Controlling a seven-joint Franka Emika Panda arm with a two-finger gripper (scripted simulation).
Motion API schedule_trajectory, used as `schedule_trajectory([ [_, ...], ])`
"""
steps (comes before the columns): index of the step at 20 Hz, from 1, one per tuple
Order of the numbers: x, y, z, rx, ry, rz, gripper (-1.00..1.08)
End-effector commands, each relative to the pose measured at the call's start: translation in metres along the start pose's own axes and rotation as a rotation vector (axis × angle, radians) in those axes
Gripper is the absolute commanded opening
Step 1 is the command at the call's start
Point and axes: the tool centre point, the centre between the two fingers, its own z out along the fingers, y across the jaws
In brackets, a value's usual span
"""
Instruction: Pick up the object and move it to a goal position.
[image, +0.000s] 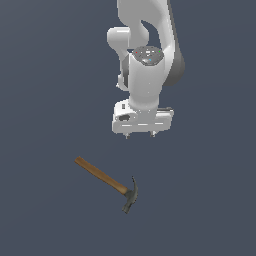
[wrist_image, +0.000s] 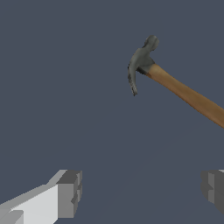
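Observation:
A claw hammer (image: 106, 179) lies flat on the dark grey floor, its brown wooden handle running up toward the exterior view's left and its dark grey head (image: 131, 195) at the lower end. My gripper (image: 139, 135) hangs above the floor, up and to the exterior view's right of the hammer, apart from it. It is open and empty. In the wrist view the hammer (wrist_image: 183, 92) lies ahead of the gripper (wrist_image: 142, 190), with the head (wrist_image: 141, 61) and part of the handle in frame; the fingertips (wrist_image: 70, 192) stand wide apart.
The flat dark grey floor (image: 50, 100) fills both views. The white arm (image: 145, 55) rises out of the top of the exterior view.

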Motion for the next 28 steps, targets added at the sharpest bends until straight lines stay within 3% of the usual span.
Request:
schedule_trajectory([
  [1,0.001,0.001,0.001,0.000,-0.001,-0.009,1.00],
  [12,0.017,0.021,0.019,-0.006,-0.010,-0.135,1.00],
  [28,0.051,0.080,0.075,-0.005,-0.037,-0.479,1.00],
])
